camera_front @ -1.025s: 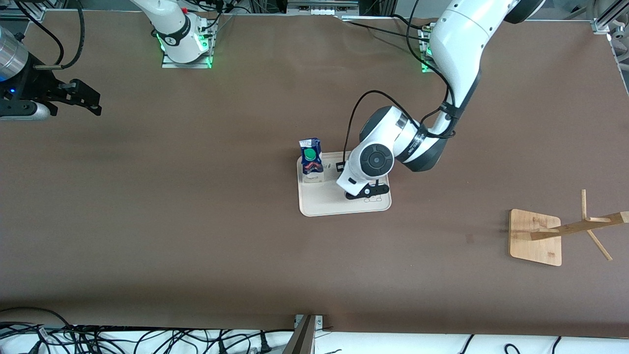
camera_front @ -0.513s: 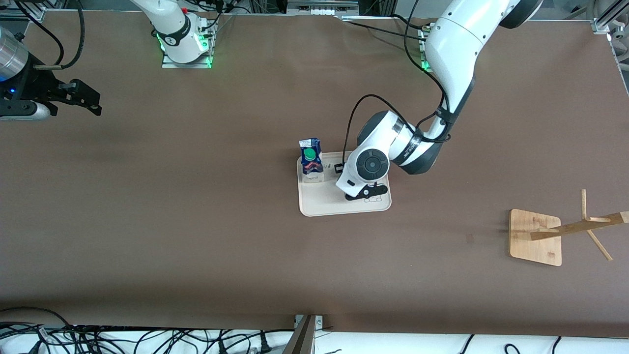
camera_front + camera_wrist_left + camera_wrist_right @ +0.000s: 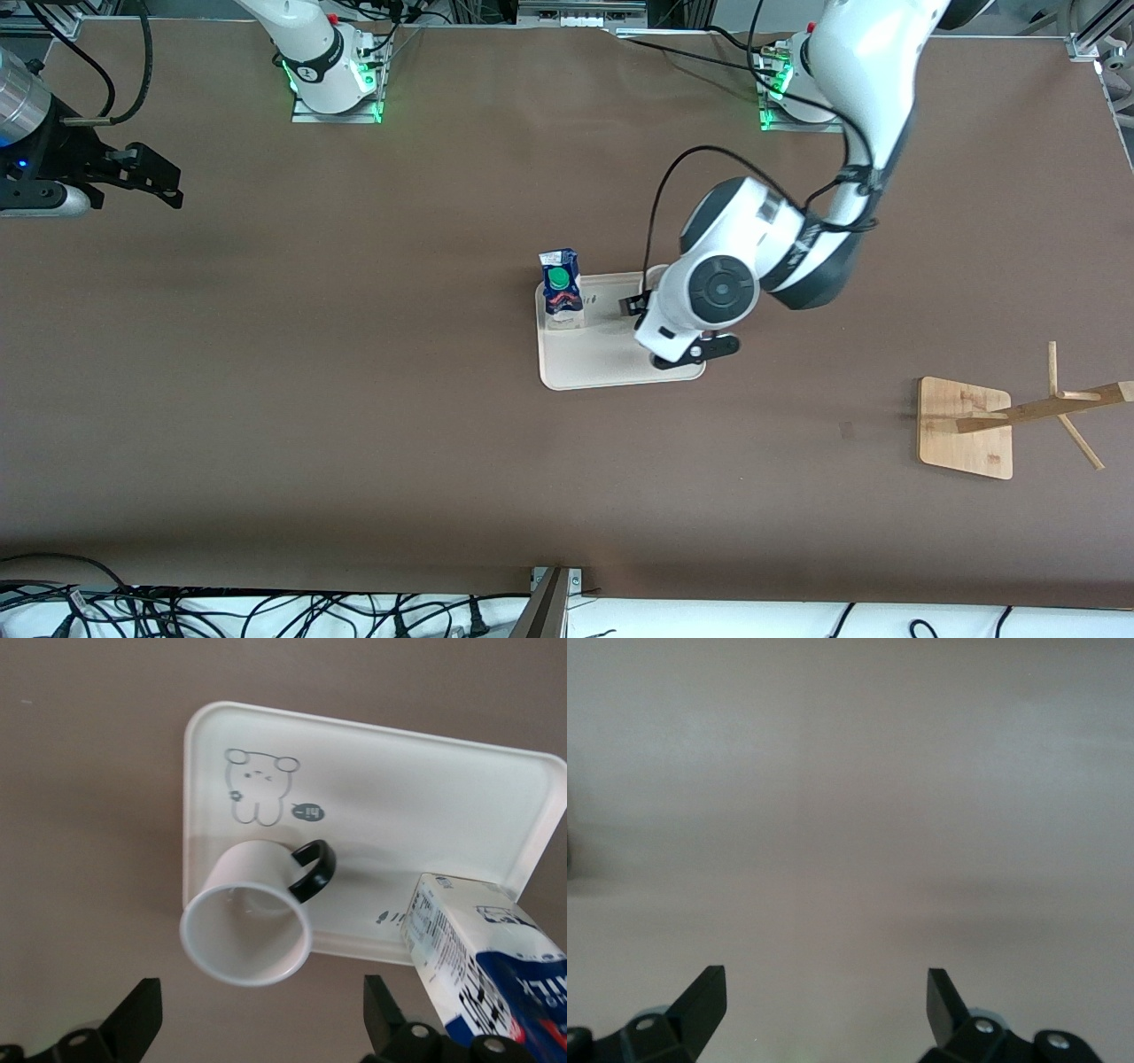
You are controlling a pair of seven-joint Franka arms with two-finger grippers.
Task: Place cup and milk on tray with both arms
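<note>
Left gripper (image 3: 257, 1028): jaws spread wide and empty, raised over the tray's edge toward the left arm's end of the table.
Cup (image 3: 251, 908): white mug with a black loop handle, upright on the tray, below the spread jaws and apart from both fingers.
Milk (image 3: 561, 285): dark blue carton with a green cap, upright on the tray's corner toward the right arm's end, off to one side of the left jaws.
Tray (image 3: 595, 365): cream, with a bunny drawing, holding cup and milk.
Right gripper (image 3: 146, 182): waits over bare table (image 3: 850, 797), jaws parted, nothing between them.
Wooden rack (image 3: 966, 427): well apart from both grippers.
</note>
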